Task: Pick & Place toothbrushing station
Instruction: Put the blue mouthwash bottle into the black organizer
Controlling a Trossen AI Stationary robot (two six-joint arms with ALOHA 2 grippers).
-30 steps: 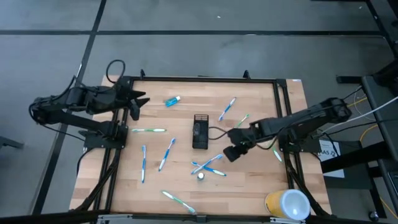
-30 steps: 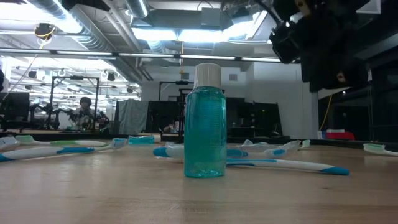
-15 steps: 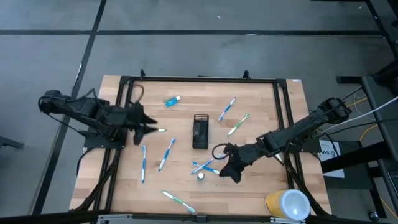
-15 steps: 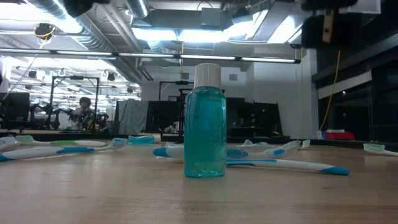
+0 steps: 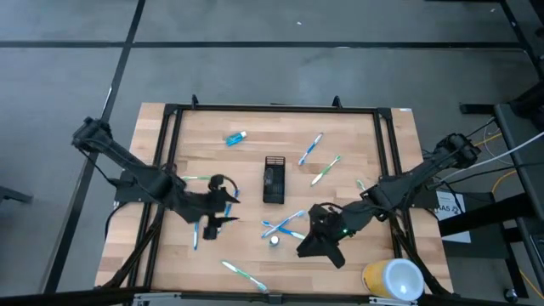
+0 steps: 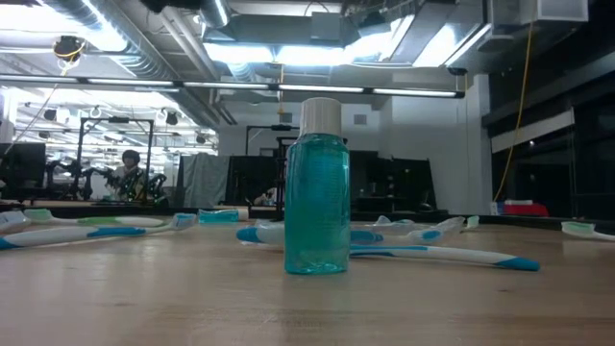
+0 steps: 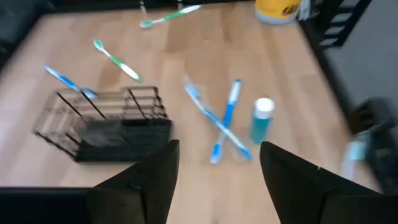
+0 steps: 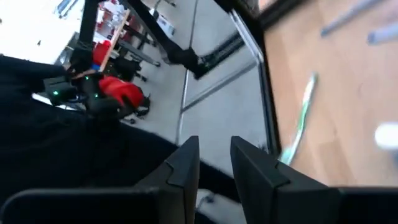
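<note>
Overall, on inspection from the high view, the left gripper (image 5: 223, 223) sat at the lower left of centre, its arm stretched in from the left edge across the tabletop (image 5: 357, 136), well above a blue-white toothbrush (image 5: 196, 228). Its jaws stood apart, as the left wrist view confirmed, with nothing between them.

At the middle of the frame the black mesh holder (image 5: 273, 179) lay on the bare wood, apart from both grippers. In the left wrist view the black mesh holder (image 7: 104, 124) appeared as an open wire frame. Judged light and stiff, it would likely slide or tip if nudged; a rim wire or a short end wall looked the soundest place to take hold. The scattered toothbrushes were judged light, slim and somewhat slippery, best pinched across the handle mid-length. A small blue tube (image 5: 235, 137) lay at upper left of the holder, and a small teal bottle (image 5: 274, 241) stood below it.

Right of centre, the right gripper (image 5: 308, 247) pointed toward the lower edge, its arm angled down from the right side. Its jaws stood slightly apart and held nothing in the right wrist view. A yellow-and-white cup (image 5: 393, 279) occupied the lower right corner.
</note>
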